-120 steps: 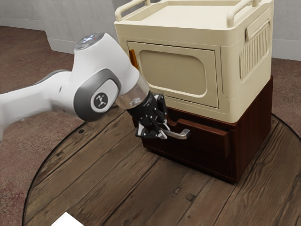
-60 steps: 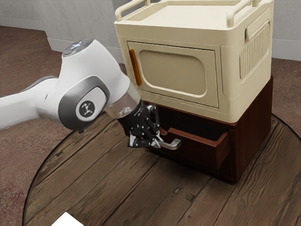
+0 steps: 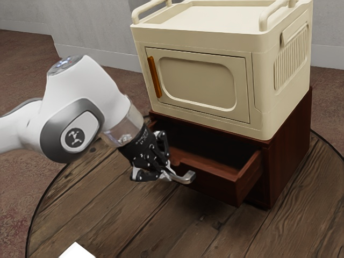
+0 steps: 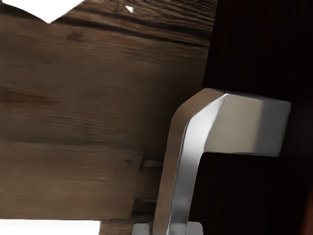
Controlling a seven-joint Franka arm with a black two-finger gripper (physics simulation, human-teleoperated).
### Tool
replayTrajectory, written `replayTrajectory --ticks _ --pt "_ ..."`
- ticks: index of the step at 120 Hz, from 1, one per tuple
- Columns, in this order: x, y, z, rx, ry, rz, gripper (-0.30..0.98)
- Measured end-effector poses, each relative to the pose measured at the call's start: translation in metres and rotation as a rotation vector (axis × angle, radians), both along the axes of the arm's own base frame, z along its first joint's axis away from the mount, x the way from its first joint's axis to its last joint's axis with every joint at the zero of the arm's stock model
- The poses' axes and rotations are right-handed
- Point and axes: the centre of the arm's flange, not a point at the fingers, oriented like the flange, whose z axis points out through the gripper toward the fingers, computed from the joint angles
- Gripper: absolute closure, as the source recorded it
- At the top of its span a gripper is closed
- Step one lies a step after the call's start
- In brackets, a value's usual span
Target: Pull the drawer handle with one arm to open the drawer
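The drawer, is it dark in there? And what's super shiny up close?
In the exterior view, yes: deep shadow covers much inside the open reddish-brown wooden drawer; in the wrist view, the bent silver metal handle gleams against near-black.

Rounded white arm (image 3: 86, 80), grey joint ring (image 3: 52, 137), dark emblem (image 3: 74, 138), translucent collar (image 3: 127, 129), black fingers (image 3: 163, 142)

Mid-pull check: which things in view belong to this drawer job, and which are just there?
Part of the job:
- drawer, standing partly out
- silver handle, between my fingers
- gripper, shut on it
- dark wooden cabinet around the drawer

Just there:
- cream cabinet on top, with its orange handle
- white object at the exterior view's lower edge
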Motion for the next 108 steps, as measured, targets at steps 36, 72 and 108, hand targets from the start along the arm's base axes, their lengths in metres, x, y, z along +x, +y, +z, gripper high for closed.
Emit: replayTrajectory --ticks 36,72,108 --pt "-0.025 -0.001 -0.002 -0.011 0.001 -0.009 0.79" --pt "-0.054 -0.001 -0.001 -0.022 -0.007 -0.019 0.79" --pt "-0.081 -0.003 0.003 -0.028 -0.022 -0.030 0.79"
